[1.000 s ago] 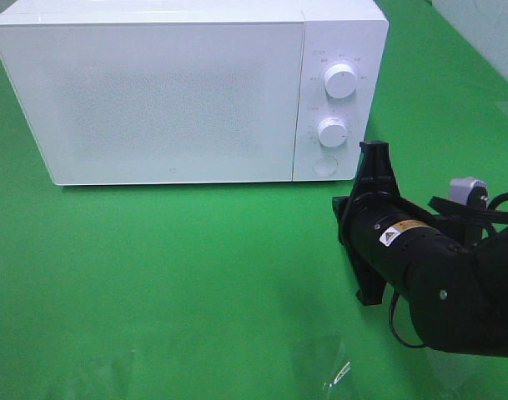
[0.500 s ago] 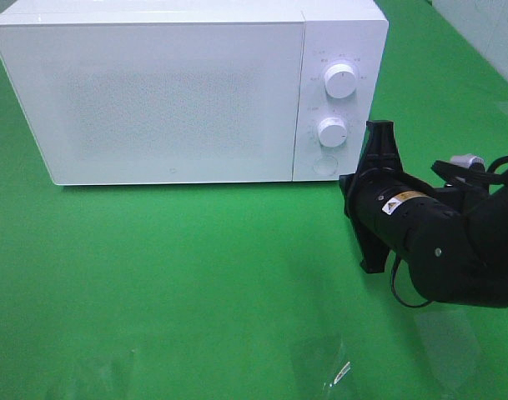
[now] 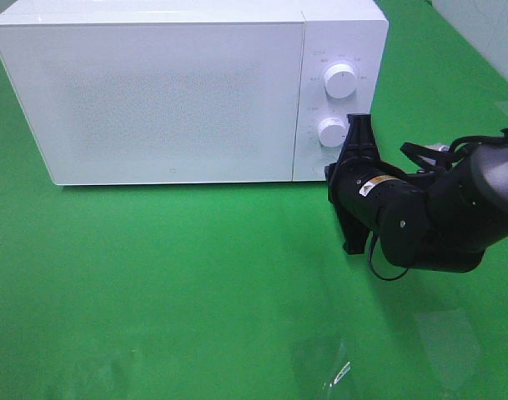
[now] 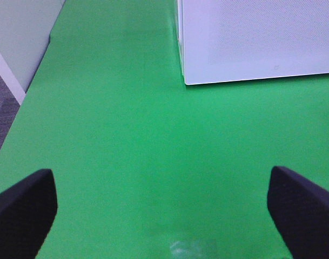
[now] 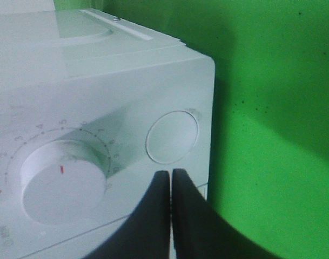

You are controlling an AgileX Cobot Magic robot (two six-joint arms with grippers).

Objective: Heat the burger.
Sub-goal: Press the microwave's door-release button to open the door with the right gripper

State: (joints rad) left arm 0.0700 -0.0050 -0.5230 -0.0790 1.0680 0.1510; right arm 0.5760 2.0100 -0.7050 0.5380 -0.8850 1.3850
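Green bench (image 3: 195, 275) is seen around the white box-shaped microwave oven (image 3: 153, 92), its door shut. Since a second ago the black right claw (image 5: 170, 174), pressed together, was brought close to its round white button (image 5: 172, 137); opening the door is probably intended. The left claw (image 4: 163, 189) is held apart, empty. No burger is visible.

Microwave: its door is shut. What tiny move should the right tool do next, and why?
Probably nudge forward to press the round button. The right tool is shut, its tips point at the panel between that button and the lower knob, and the microwave door is closed.
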